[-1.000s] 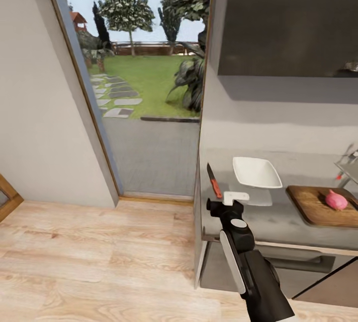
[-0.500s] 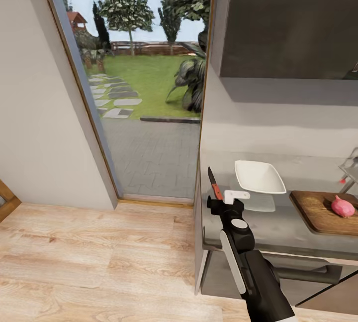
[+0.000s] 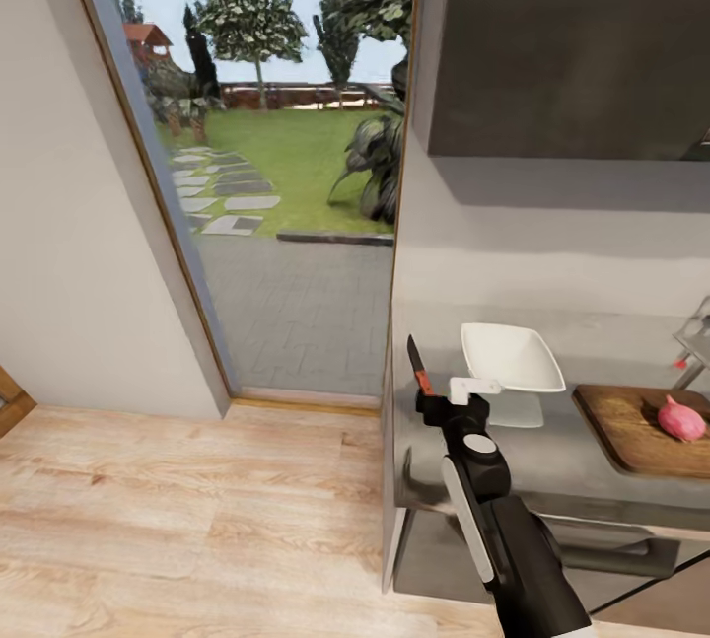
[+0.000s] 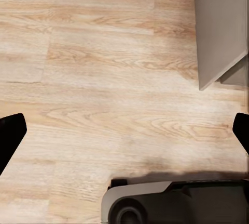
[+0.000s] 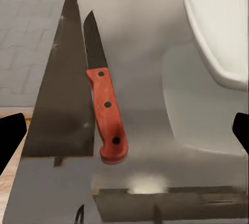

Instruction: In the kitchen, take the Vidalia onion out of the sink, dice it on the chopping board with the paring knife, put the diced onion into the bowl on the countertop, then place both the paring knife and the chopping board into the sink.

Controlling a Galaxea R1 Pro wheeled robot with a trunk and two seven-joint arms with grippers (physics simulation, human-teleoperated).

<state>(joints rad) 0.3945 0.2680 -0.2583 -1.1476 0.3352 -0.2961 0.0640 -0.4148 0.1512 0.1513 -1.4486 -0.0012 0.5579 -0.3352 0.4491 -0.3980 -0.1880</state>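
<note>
Glossy dark grey countertop [image 3: 552, 451], mirror sheen, reflecting wall & bowl. On it near left end: paring knife [image 3: 419, 369], slim dark pointed blade, red-orange handle w/ three rivets seen from right wrist cam [image 5: 106, 112], lying flat, blade pointing toward wall. Just right of it: bowl [image 3: 510, 358], white, squarish, rounded corners, flared sides; rim also in wrist view [image 5: 218, 31]. Further right: chopping board [image 3: 641, 426], dark brown wood w/ grain, rounded corners, w/ Vidalia onion [image 3: 682, 418] on top, small pinkish-red bulb. Steel sink [image 3: 696, 337] edge & small red knob at far right.

Right gripper [image 3: 454, 399], black w/ white body parts, hovering just short of knife handle; fingertips wide apart at wrist-view edges, nothing between.

Left gripper [image 4: 124, 133] fingers spread, facing pale wood-plank floor [image 4: 104, 78] above robot base [image 4: 176, 203].
</note>
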